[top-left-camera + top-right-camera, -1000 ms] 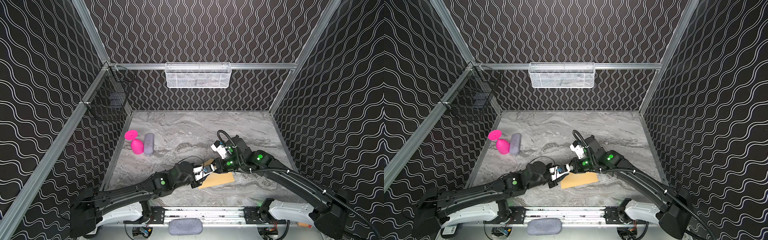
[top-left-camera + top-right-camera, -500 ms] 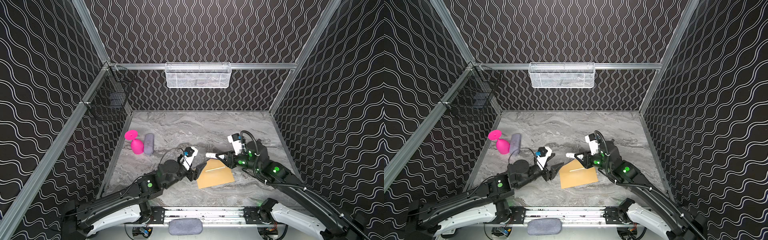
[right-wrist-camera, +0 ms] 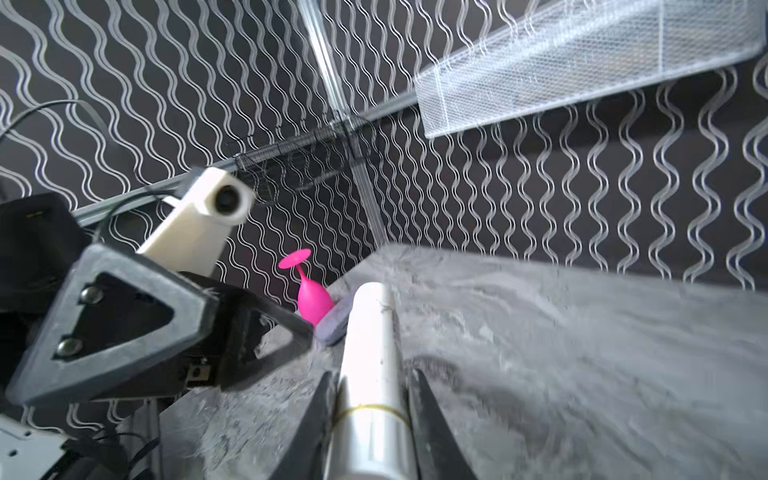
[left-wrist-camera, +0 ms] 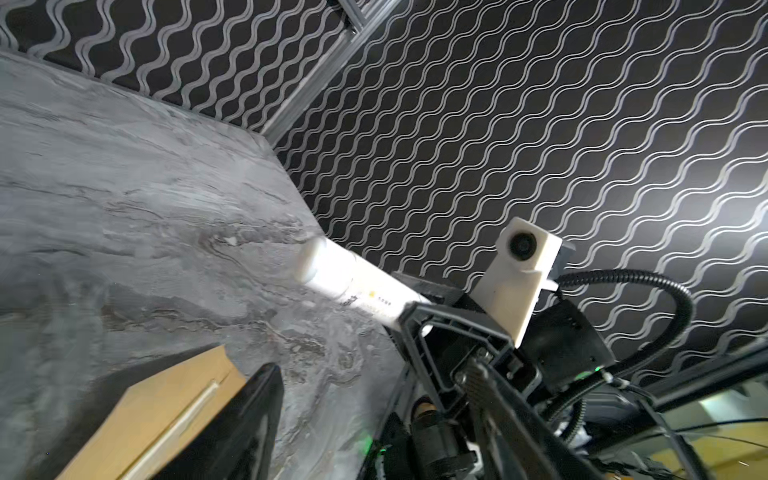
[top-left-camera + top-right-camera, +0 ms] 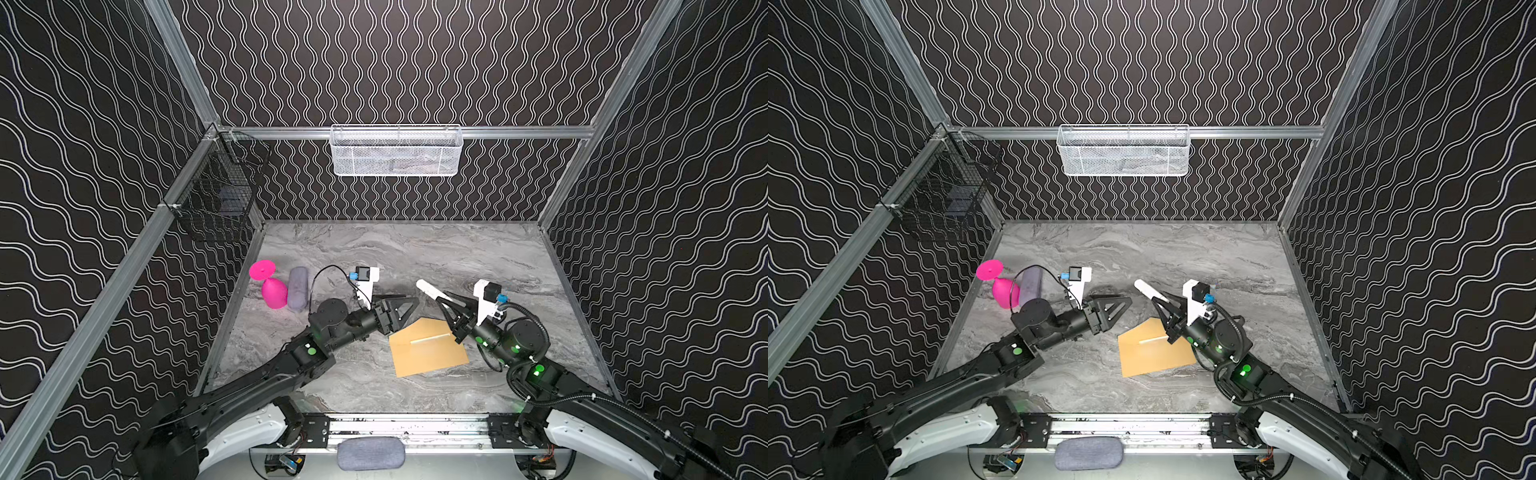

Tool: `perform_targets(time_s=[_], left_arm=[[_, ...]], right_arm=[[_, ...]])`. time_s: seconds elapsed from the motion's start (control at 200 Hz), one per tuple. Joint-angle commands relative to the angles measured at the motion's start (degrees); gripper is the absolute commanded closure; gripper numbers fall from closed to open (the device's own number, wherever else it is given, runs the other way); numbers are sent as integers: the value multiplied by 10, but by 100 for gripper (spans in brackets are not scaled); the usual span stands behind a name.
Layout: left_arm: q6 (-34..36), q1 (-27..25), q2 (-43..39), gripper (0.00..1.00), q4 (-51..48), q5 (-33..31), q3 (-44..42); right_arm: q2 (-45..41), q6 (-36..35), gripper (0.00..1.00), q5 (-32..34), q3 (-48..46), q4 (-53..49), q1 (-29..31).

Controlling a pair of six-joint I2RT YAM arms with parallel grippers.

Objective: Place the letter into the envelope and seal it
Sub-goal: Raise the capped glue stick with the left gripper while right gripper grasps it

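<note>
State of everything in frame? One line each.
left pincer: open, empty.
right pincer: shut on white tube.
white tube: gripped, raised off the table.
envelope: lying on the table; flap state unclear.
letter: in the envelope, pale edge showing.
pink goblet: upside down.
grey pouch: lying beside the goblet.

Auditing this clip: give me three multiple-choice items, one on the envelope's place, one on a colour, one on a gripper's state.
1. The envelope lies: A held in the air; B flat on the table; C standing on edge.
2. The tube in the right gripper is: A pink; B white; C brown.
3. The left gripper is: A shut on the tube; B shut on the envelope; C open, empty.
B, flat on the marble; B, white in both wrist views; C, jaws apart, nothing between.
</note>
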Motion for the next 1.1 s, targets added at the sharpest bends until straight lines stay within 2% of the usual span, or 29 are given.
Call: perform_targets(time_s=[0.0, 0.165, 0.646, 0.911, 1.091], left_arm=[[-68, 2, 39, 27, 143, 54, 11], [-100, 8, 74, 28, 203, 64, 10], [-128, 19, 105, 36, 260, 62, 3], [-124, 20, 101, 52, 261, 61, 6], [-119, 23, 94, 55, 252, 60, 6]], right_arm=[[24, -88, 100, 61, -7, 153, 27], [51, -110, 100, 79, -5, 190, 42], [88, -141, 100, 116, -9, 236, 90], [115, -148, 100, 126, -7, 246, 108], [129, -152, 100, 132, -8, 244, 115]])
